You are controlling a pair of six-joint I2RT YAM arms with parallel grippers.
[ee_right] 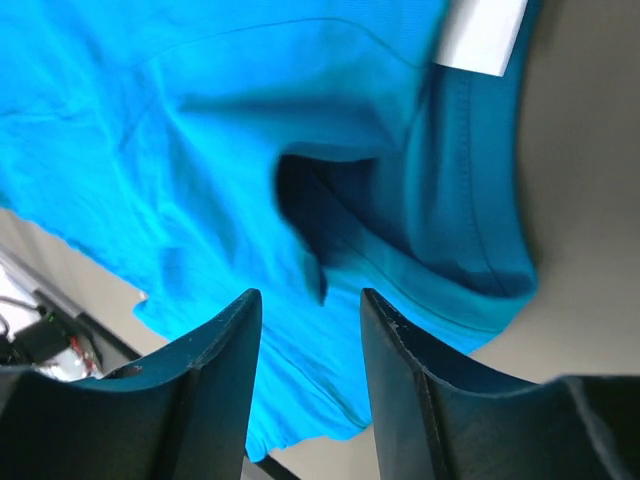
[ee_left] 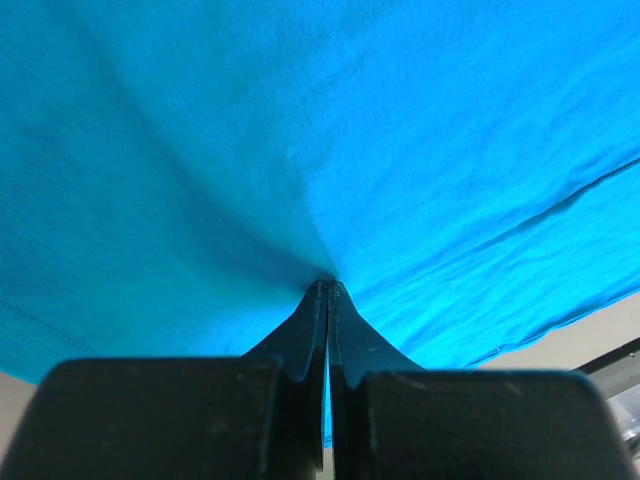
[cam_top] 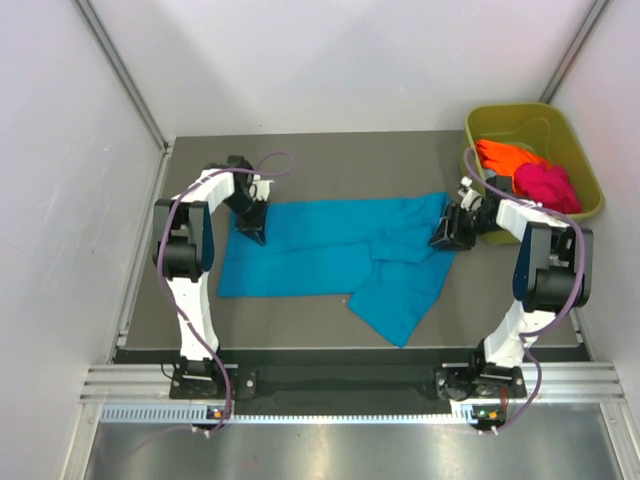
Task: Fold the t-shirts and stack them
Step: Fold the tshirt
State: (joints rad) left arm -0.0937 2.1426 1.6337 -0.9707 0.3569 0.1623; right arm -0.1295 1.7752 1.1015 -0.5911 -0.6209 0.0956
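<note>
Top external: one teal t-shirt (cam_top: 320, 250) pinched by left fingers (ee_left: 322, 320), right fingers (cam_top: 447, 238) apart, two shirts (cam_top: 505, 157) (cam_top: 545, 185) in tub (cam_top: 510, 109).

txt: none legible | neck label (ee_right: 484, 35) on teal t-shirt (ee_right: 200, 150): plain white

Three t-shirts in play: one teal t-shirt (cam_top: 330, 255) mid-counter (cam_top: 300, 160), plus one orange t-shirt (cam_top: 505, 157) and one magenta t-shirt (cam_top: 547, 187) at the far right corner. One olive tub (cam_top: 500, 113) there. Two arms at the near edge: left arm (cam_top: 185, 255), right arm (cam_top: 545, 265).
</note>
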